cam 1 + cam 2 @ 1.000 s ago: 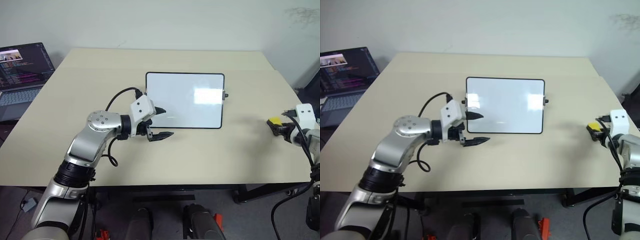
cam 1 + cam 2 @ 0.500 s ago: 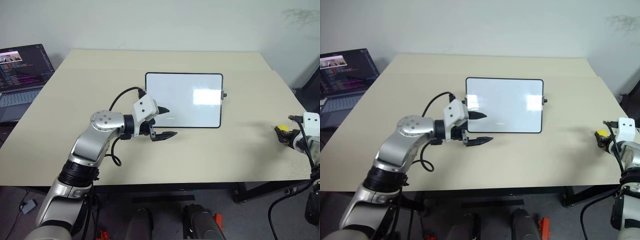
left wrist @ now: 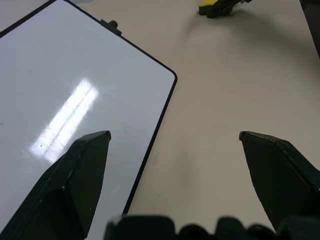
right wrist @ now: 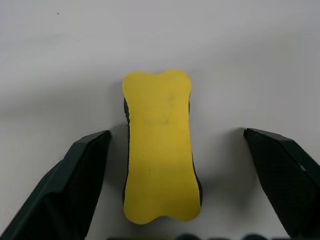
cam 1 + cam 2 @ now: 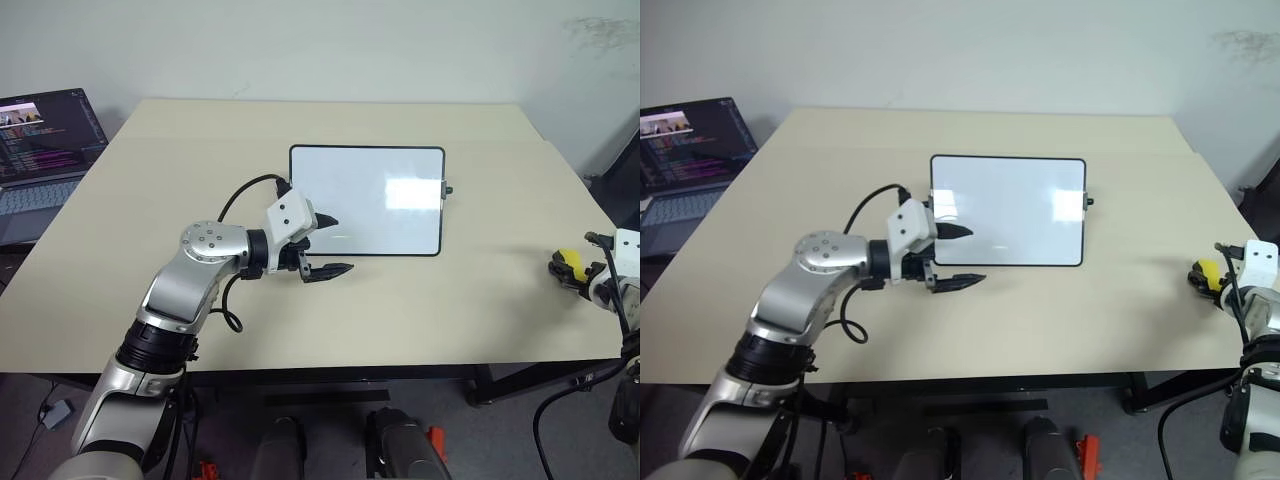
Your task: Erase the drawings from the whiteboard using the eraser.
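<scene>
A rectangular white glossy whiteboard with a thin black frame (image 5: 367, 201) lies flat near the middle of the pale beige table (image 5: 430, 300), its surface wiped clean, with only glare on it. The left gripper (image 5: 326, 246) hangs over the board's lower left corner with its two black fingers spread wide apart and nothing between them — in its wrist view one finger is over the board, the other over bare tabletop. Well off toward the table's right edge, the small yellow bone-shaped eraser with a dark underside (image 4: 160, 146) lies yellow side up on the table. The right gripper (image 4: 180, 187) sits around it, jaws wide open — both fingers stand clear of the eraser's sides. An open dark laptop (image 5: 45, 150) sits off the far left.
</scene>
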{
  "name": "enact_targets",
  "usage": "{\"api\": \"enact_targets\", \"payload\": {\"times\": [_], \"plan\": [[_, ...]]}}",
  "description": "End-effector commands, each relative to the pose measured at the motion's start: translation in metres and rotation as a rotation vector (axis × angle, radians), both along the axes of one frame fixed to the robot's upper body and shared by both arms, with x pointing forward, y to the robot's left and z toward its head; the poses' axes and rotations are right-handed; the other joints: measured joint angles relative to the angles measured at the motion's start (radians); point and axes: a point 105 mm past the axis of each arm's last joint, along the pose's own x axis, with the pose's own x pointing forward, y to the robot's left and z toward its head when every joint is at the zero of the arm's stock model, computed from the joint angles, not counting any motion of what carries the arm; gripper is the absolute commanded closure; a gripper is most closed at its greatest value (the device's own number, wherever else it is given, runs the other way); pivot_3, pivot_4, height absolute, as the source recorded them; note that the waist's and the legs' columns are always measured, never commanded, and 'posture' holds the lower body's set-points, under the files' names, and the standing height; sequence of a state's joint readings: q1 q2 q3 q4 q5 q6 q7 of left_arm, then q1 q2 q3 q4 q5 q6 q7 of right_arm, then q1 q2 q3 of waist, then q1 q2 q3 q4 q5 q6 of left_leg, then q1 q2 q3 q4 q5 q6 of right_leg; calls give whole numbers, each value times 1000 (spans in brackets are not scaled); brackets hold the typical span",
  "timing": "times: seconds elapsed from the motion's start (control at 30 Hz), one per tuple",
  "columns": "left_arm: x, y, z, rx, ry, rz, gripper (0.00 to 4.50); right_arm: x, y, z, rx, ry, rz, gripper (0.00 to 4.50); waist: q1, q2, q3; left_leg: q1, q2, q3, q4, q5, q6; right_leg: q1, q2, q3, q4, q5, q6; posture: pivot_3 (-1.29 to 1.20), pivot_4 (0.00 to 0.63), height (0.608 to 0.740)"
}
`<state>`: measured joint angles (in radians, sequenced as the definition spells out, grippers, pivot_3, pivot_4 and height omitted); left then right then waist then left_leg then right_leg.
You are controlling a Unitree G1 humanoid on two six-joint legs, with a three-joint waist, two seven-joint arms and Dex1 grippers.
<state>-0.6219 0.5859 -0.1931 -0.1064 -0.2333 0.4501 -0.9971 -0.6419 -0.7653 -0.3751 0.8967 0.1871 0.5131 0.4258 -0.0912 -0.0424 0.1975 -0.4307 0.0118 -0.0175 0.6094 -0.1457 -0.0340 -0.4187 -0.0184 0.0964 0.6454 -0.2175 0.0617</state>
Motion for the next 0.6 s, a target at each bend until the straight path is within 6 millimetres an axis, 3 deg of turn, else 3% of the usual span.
{"api": "enact_targets", "payload": {"times": [0.03, 0.3, 0.6], "plan": [[0, 1, 8, 2, -38, -6, 0, 1, -4, 12, 6, -33, -9, 52, 0, 0, 0, 0, 0, 0, 0, 0, 0, 0, 0, 0, 0, 0, 0, 0, 150, 740], [7, 18, 16, -18, -50, 57, 0, 8, 5, 36, -18, -76, 56, 52, 0, 0, 0, 0, 0, 0, 0, 0, 0, 0, 0, 0, 0, 0, 0, 0, 150, 740], [26, 73, 39, -119, -126, 305, 0, 11, 34, 73, -54, -158, 149, 52, 6, 0, 0, -1, 0, 0, -1, 0, 0, -1, 0, 0, 0, 0, 0, 0, 150, 740]]}}
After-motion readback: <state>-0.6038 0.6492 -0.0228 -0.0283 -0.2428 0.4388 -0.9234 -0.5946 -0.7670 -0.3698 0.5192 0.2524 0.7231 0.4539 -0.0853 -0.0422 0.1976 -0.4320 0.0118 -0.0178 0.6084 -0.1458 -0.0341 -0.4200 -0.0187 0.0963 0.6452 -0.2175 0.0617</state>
